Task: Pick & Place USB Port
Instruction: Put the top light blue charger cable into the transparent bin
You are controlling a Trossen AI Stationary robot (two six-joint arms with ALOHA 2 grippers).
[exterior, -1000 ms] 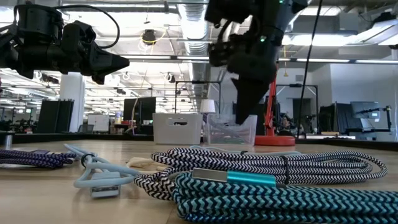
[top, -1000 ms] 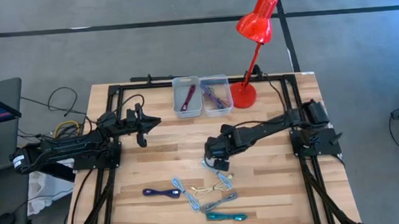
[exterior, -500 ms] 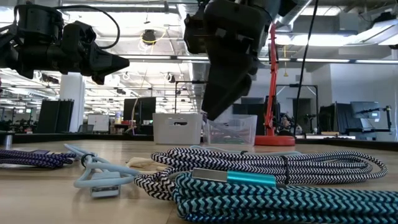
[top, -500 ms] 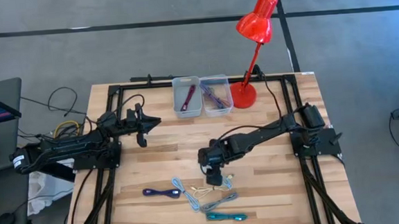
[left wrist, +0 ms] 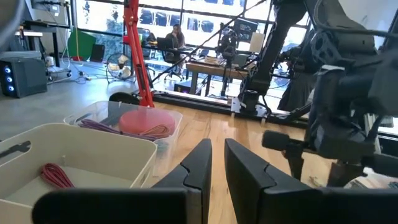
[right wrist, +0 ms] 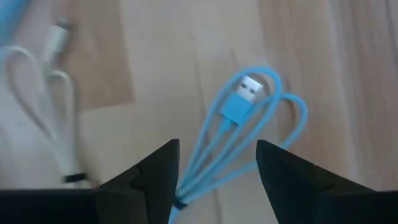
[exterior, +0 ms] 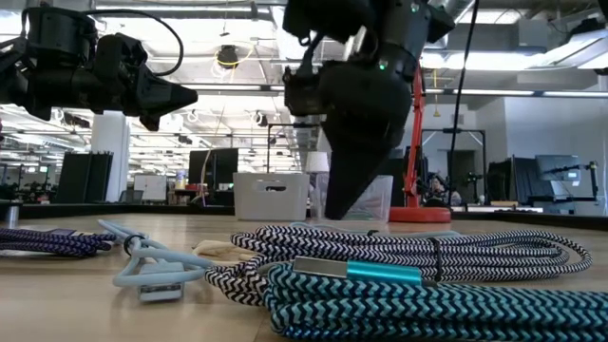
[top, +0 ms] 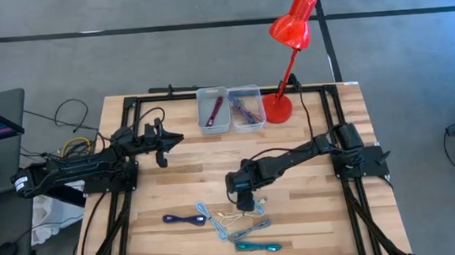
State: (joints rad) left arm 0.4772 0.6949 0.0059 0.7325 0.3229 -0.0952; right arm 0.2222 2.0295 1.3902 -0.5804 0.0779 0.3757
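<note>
Several coiled USB cables lie near the table's front edge: a purple one [top: 183, 219], two light blue ones [top: 205, 213] [top: 256, 206], a whitish one [top: 233, 216], a black-and-white one [top: 250, 230] and a teal one [top: 255, 246]. My right gripper [top: 245, 200] points steeply down, open, just above the right-hand light blue cable [right wrist: 249, 102]. That cable's plug [right wrist: 241, 99] lies flat on the wood ahead of the fingers [right wrist: 155, 171]. The whitish cable [right wrist: 43, 93] lies beside it. My left gripper [top: 170, 139] hovers level at the table's left, shut and holding nothing.
A white bin [top: 213, 111] holding a red cable and a clear bin [top: 247, 107] holding purple cables stand at the far edge. Beside them is a red desk lamp [top: 278, 107]. Black frame rails [top: 125, 205] run along both sides of the table.
My right gripper has moved toward the table's near edge and a little left, sinking toward the light blue cable and tipping to point more steeply down. The cables lie as before.
</note>
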